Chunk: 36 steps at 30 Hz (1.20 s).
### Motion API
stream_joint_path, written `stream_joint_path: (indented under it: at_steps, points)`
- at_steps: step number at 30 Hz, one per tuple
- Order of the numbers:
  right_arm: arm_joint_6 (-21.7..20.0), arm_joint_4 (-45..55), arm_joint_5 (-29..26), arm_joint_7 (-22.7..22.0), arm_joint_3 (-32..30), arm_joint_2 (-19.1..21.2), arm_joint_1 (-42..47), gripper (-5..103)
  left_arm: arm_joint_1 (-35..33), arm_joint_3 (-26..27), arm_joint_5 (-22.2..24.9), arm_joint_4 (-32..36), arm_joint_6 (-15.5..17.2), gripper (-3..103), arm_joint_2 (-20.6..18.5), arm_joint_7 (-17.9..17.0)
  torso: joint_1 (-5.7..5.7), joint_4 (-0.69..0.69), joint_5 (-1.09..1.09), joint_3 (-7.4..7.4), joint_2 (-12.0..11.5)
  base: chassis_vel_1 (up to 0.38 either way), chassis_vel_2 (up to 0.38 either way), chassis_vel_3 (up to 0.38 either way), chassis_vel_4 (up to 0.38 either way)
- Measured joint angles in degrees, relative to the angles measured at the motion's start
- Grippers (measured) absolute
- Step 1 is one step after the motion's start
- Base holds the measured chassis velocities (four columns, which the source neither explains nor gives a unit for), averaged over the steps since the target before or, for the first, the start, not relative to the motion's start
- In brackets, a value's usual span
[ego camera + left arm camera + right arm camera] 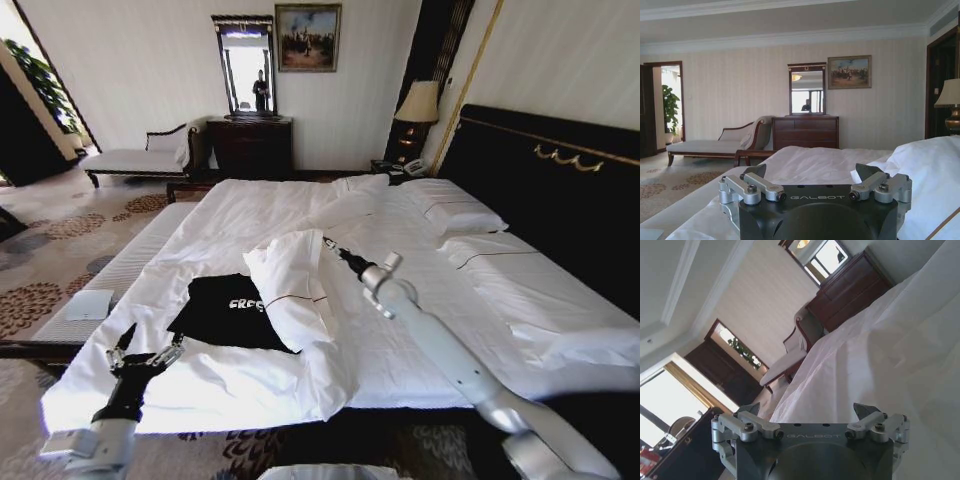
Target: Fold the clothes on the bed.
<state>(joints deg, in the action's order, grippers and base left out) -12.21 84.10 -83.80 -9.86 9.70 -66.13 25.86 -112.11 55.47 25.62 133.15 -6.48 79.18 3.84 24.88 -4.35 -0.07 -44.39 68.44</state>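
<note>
**Black T-shirt on white bed, both grippers spread and empty**

Item 1: black short-sleeved T-shirt [232,311] with white chest lettering, of which "FRE" is readable. It lies flat on the near part of the large white-sheeted bed [400,350] with its dark headboard. A folded-back flap of white duvet [300,300] lies along the shirt's 3 o'clock edge and covers that side of it.

Item 2: left gripper [145,345], black body with silver finger links. It stands at the foot edge of the bed, fingers spread apart, holding nothing. The T-shirt lies at about 1 o'clock from it, near but apart. In the left wrist view the same gripper [812,172] stands open above the white sheet, facing the far wall.

Item 3: right gripper [333,247], on a long silver arm reaching across the mattress. It sits at the top of the duvet flap, at about 1 o'clock from the shirt. In the right wrist view its fingers [809,411] stand wide apart with nothing between them, the white bedding just beyond.

Item 4: pale upholstered chaise [140,158] and dark wooden dresser [250,147], against the far wall, well apart from the bed.
</note>
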Motion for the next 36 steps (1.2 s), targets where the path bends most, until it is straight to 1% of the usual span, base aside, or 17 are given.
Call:
stream_joint_path:
  at_steps: [1, 2, 3, 6, 12, 16, 18, 21, 26, 33, 36]
  points:
    - [-0.7, -2.2, 0.7, -0.6, 2.3, -1.8, -1.9, 100, 0.3, 0.1, 0.1, -0.9, -0.1, 100, 0.1, 0.0, 0.00, -0.01, 0.00, 0.01, 0.0, 0.000, 0.000, 0.000, 0.000]
    - [-0.8, -3.5, 1.3, -0.8, 3.5, -2.6, -2.8, 100, 0.5, 0.0, 0.2, -1.4, -0.2, 100, 0.1, -0.1, 0.00, -0.03, 0.00, 0.00, 0.0, 0.000, 0.000, 0.000, 0.000]
    - [-0.8, -3.5, 1.3, -0.8, 3.5, -2.6, -2.8, 100, 0.5, 0.0, 0.2, -1.4, -0.2, 100, 0.1, -0.1, 0.00, -0.03, 0.00, 0.00, 0.0, 0.000, 0.000, 0.000, 0.000]
    - [-0.6, -6.3, 2.6, -0.9, 5.3, -4.6, -4.6, 100, 1.2, -0.6, 0.2, -2.9, -0.5, 100, 0.4, -0.1, -0.01, -0.06, 0.02, 0.00, 0.0, 0.000, 0.000, 0.000, 0.000]
    - [-0.3, -7.9, 2.9, -1.0, 6.0, -6.1, -7.2, 100, 2.0, -1.9, -0.2, -4.7, -0.9, 100, 0.6, -0.1, -0.01, -0.06, 0.02, 0.01, 0.0, 0.000, 0.000, 0.000, 0.000]
    - [-0.3, -12.4, 4.6, -2.2, 7.9, -7.9, -10.5, 100, 2.3, -3.0, -0.7, -5.3, -1.1, 100, 0.9, -0.1, -0.01, -0.05, 0.02, 0.01, 0.0, 0.000, 0.000, 0.000, 0.000]
    - [-0.4, -13.2, 4.8, -2.5, 8.2, -8.2, -10.8, 100, 2.3, -3.0, -0.7, -5.3, -1.1, 100, 0.9, -0.1, -0.01, -0.05, 0.03, 0.01, 0.0, 0.000, 0.000, 0.000, 0.000]
    - [-1.5, -17.3, 5.9, -3.6, 9.5, -9.5, -12.4, 100, 2.3, -3.1, -0.8, -5.7, -1.3, 100, 0.5, -0.2, -0.01, -0.06, 0.03, 0.01, 0.0, 0.000, 0.000, 0.000, 0.000]
    - [-2.8, -20.3, 6.5, -3.6, 9.9, -10.9, -13.5, 100, 2.3, -2.9, -0.7, -6.6, -1.7, 100, 0.1, -0.3, -0.01, -0.06, 0.03, 0.01, 0.0, 0.000, 0.000, 0.000, 0.000]
    - [-3.7, -21.8, 7.9, -3.6, 11.5, -11.7, -14.2, 100, 2.1, -2.8, -0.7, -7.1, -2.4, 100, 0.3, -0.3, -0.02, -0.05, 0.03, 0.01, 0.0, 0.000, 0.000, 0.000, 0.000]
    - [-3.4, -20.1, 9.5, -4.1, 10.0, -11.8, -13.9, 100, 2.1, -2.4, -0.3, -7.1, -2.5, 100, 0.1, -0.4, -0.01, -0.05, 0.03, 0.01, 0.0, 0.000, 0.000, 0.000, 0.000]
